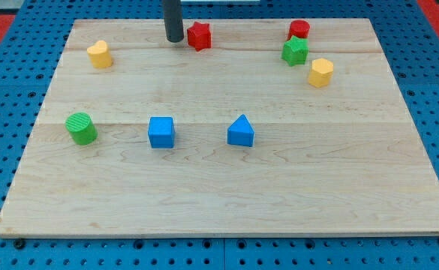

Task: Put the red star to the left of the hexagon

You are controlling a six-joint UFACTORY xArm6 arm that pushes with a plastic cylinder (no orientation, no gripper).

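The red star point(199, 35) lies near the top edge of the wooden board point(227, 187), a little left of centre. My tip point(174, 40) stands just to the star's left, close to it or touching it. The yellow hexagon point(321, 72) lies at the upper right, well to the right of the star.
A green star point(295, 51) and a red cylinder point(299, 30) sit just up-left of the hexagon. A yellow heart-like block point(99, 54) is at the upper left. A green cylinder point(81, 128), a blue cube point(161, 132) and a blue triangular block point(241, 131) line the middle.
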